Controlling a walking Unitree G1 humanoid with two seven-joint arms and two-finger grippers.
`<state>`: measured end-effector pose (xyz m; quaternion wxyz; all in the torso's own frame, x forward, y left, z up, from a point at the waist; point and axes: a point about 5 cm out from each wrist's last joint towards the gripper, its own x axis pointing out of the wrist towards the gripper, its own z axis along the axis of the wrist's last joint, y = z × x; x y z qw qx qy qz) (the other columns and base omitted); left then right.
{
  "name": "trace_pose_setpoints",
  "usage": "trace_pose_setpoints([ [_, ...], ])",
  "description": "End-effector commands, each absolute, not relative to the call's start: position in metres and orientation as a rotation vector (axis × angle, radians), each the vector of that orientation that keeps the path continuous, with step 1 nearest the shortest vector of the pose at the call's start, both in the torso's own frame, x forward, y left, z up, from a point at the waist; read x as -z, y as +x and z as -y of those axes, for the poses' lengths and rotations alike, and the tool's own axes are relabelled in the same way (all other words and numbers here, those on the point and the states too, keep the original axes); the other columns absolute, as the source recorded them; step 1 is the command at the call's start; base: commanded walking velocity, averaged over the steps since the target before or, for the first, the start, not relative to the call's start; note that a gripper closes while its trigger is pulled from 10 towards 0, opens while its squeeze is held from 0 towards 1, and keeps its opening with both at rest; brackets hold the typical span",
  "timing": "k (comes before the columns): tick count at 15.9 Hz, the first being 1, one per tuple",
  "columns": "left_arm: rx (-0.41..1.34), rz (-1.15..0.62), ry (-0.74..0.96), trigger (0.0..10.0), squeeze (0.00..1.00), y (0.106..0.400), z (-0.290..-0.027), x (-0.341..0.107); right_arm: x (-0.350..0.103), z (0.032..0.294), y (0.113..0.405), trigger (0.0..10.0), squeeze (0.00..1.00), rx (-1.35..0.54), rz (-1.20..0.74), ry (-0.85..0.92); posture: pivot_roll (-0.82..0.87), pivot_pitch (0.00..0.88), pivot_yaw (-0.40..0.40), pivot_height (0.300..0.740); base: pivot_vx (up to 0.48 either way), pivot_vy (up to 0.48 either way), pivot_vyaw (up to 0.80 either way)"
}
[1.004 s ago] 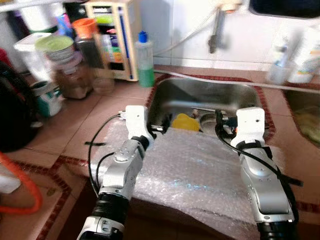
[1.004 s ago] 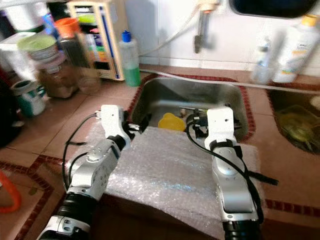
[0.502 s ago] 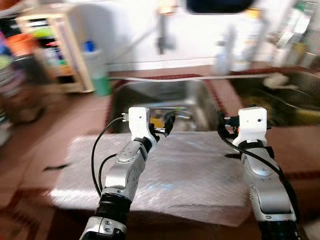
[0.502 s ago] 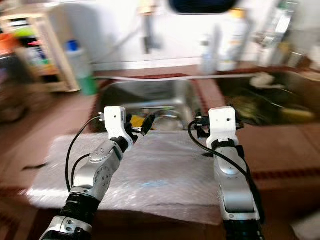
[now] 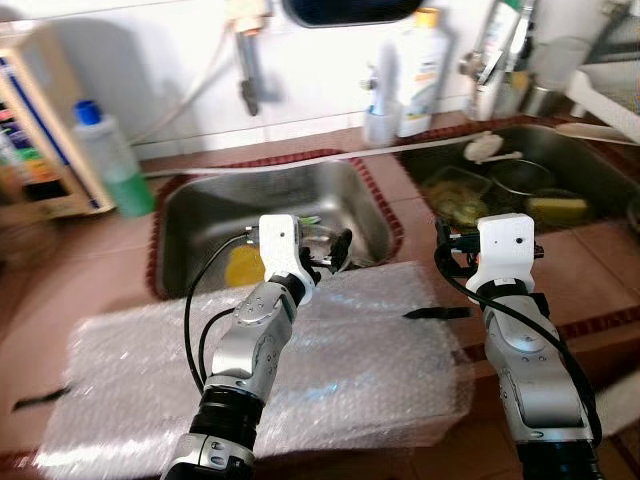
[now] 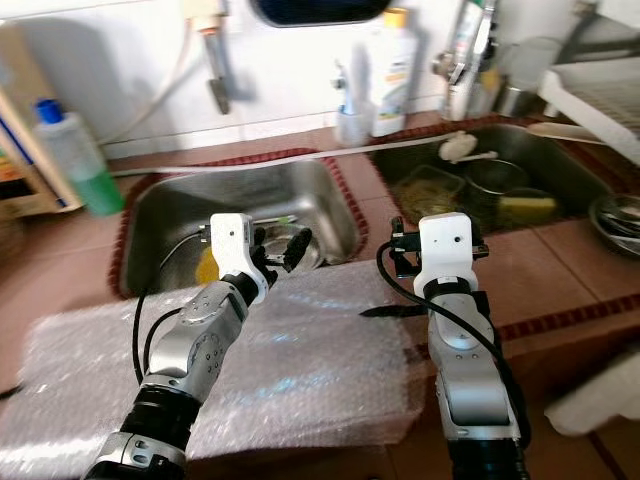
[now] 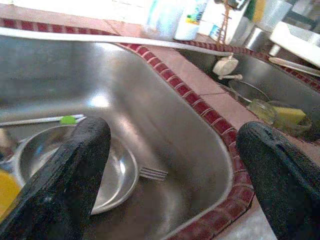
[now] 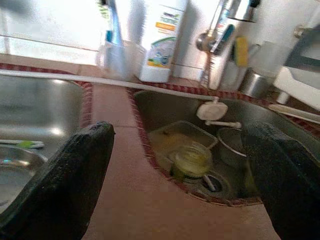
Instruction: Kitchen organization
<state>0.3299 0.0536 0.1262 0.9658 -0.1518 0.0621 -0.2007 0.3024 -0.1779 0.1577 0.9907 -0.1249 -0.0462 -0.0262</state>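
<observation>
My left gripper point(image 5: 325, 255) hovers open over the near rim of the left steel sink point(image 5: 200, 205), holding nothing. Beyond it in the left wrist view lie a steel bowl point(image 7: 117, 172), a fork point(image 7: 152, 173) and a yellow item point(image 5: 243, 266) on the sink floor. My right gripper point(image 8: 177, 150) stands open and empty above the tiled strip between the sinks. Ahead of it the right sink point(image 5: 590, 170) holds a glass jar point(image 8: 190, 159), a clear container and a yellow sponge point(image 5: 555, 208). A sheet of bubble wrap point(image 5: 330, 370) covers the counter under my left arm.
A green soap bottle point(image 5: 105, 160) stands at the back left. A white detergent bottle point(image 5: 420, 60) and a clear cup stand behind the sinks. A white hose point(image 5: 300, 160) runs along the back ledge. A dish rack point(image 5: 610, 85) sits at the far right.
The whole view has swung to the right, so the second sink and dish rack have come in and the jars on the left have gone out. Both arms have swung along with it.
</observation>
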Motion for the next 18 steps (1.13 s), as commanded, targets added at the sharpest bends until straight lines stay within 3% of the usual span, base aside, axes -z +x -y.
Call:
trace_pose_setpoints([
  [1, 0.402, -0.129, -0.306, 10.0, 0.0, 0.331, -0.055, -0.127, -0.163, 0.176, 0.304, 10.0, 0.0, 0.046, 0.109, -0.246, -0.18, 0.0, 0.076, 0.74, 0.0, 0.0, -0.8],
  [4, 0.412, -0.142, -0.317, 10.0, 0.0, 0.332, -0.054, -0.127, -0.164, 0.176, 0.304, 10.0, 0.0, 0.047, 0.108, -0.248, -0.18, 0.0, 0.076, 0.74, 0.0, 0.0, -0.8],
  [5, 0.266, -0.065, -0.199, 10.0, 0.0, 0.338, -0.073, -0.131, -0.165, 0.163, 0.305, 10.0, 0.0, -0.025, 0.127, -0.23, -0.17, 0.0, 0.088, 0.74, 0.0, 0.0, 0.8],
  [6, 0.248, -0.047, -0.175, 10.0, 0.0, 0.339, -0.077, -0.132, -0.164, 0.162, 0.305, 10.0, 0.0, -0.031, 0.128, -0.228, -0.17, 0.0, 0.087, 0.74, 0.0, 0.0, 0.8],
  [15, 0.232, -0.008, -0.127, 10.0, 0.0, 0.341, -0.08, -0.137, -0.163, 0.161, 0.305, 10.0, 0.0, -0.025, 0.124, -0.205, -0.16, 0.0, 0.098, 0.74, 0.0, 0.0, 0.06],
  [18, 0.169, 0.002, -0.024, 10.0, 0.0, 0.34, -0.084, -0.138, -0.163, 0.16, 0.306, 10.0, 0.0, -0.032, 0.126, -0.198, -0.15, 0.0, 0.098, 0.74, 0.0, 0.0, 0.0],
])
